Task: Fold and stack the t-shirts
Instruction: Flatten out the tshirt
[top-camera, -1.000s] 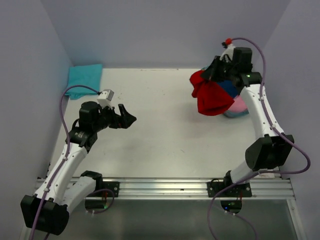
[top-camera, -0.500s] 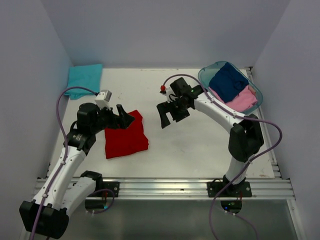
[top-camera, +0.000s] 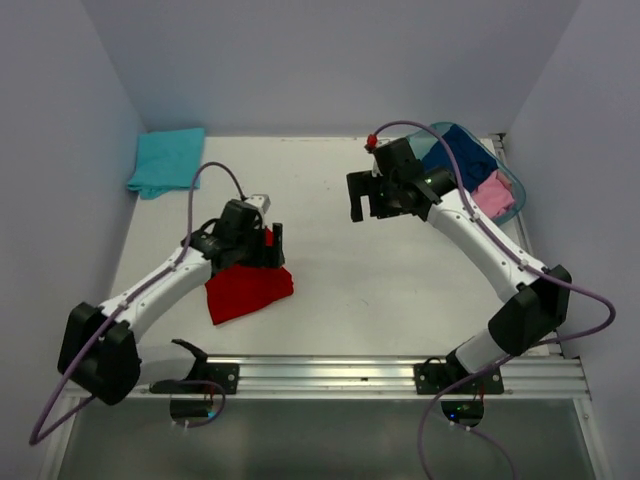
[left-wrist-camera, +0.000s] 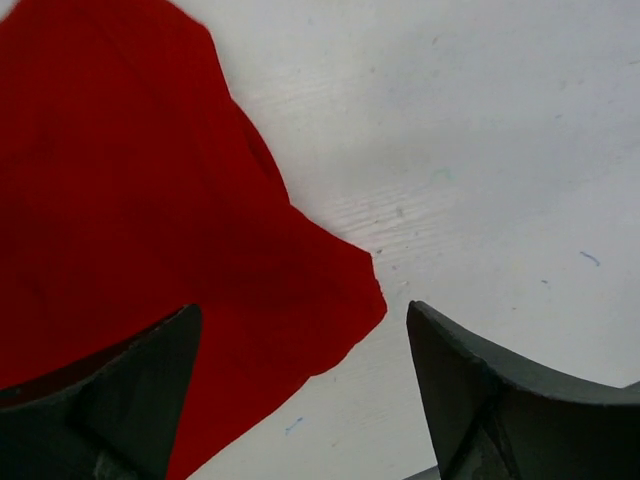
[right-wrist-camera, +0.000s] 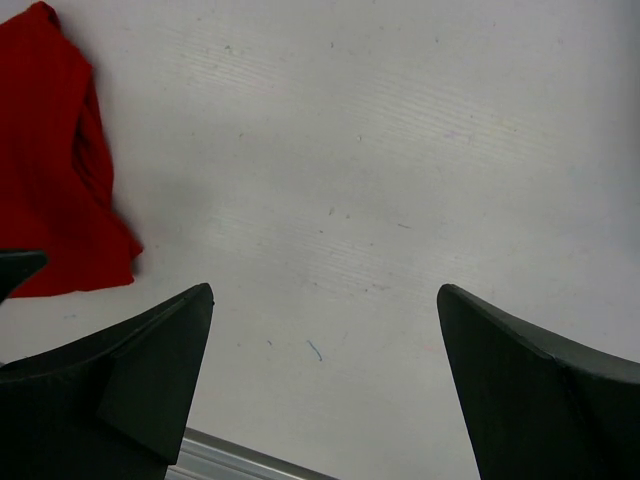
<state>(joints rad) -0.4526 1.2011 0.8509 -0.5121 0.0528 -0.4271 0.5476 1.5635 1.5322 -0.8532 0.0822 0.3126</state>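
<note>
A crumpled red t-shirt (top-camera: 246, 290) lies on the table near the front left. My left gripper (top-camera: 272, 245) hovers over its right edge, open. In the left wrist view the jaws straddle a corner of the red t-shirt (left-wrist-camera: 140, 200) without pinching it. My right gripper (top-camera: 367, 200) hangs open above the bare table at the back centre, holding nothing; its wrist view shows the red t-shirt (right-wrist-camera: 50, 170) far to the left. A folded turquoise t-shirt (top-camera: 168, 160) sits in the back left corner. Navy (top-camera: 462, 152) and pink (top-camera: 493, 192) t-shirts lie in the basket.
The teal oval basket (top-camera: 516, 192) stands at the back right, partly behind my right arm. Lilac walls close off the left, back and right. A metal rail (top-camera: 360, 375) runs along the table's front edge.
The red t-shirt went from my right gripper near the basket to the table at front left. My right gripper opened and drew back. My left gripper moved down, over the shirt's edge.
</note>
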